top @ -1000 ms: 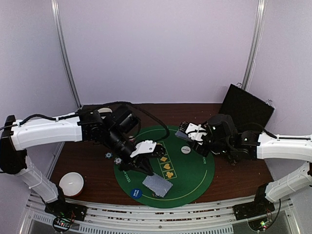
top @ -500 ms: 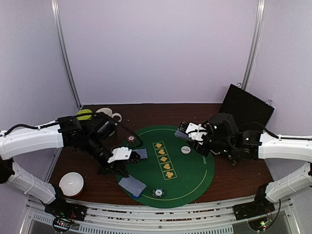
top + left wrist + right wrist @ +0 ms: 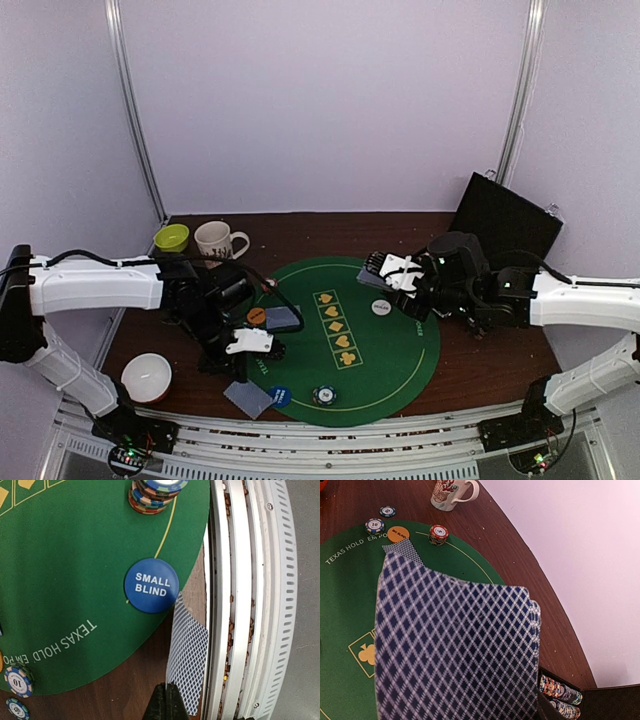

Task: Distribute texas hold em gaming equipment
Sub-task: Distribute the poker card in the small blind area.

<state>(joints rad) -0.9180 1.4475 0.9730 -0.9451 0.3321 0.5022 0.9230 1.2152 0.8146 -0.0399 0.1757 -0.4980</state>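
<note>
Playing card [image 3: 187, 660]: tilted in the air over bare wood just off the near-left edge of the green mat [image 3: 60, 580], pinched by the left gripper [image 3: 170, 702]. Deck [image 3: 455, 650]: clamped in the right gripper [image 3: 383, 270].

Already out: blue button [image 3: 151, 585], orange button [image 3: 257, 316], white button [image 3: 381, 307], chip stack [image 3: 155, 492], second card [image 3: 283, 319].

Judged partway; much dealing remains. The deck hides the right fingers, and card counts are unreadable.
</note>
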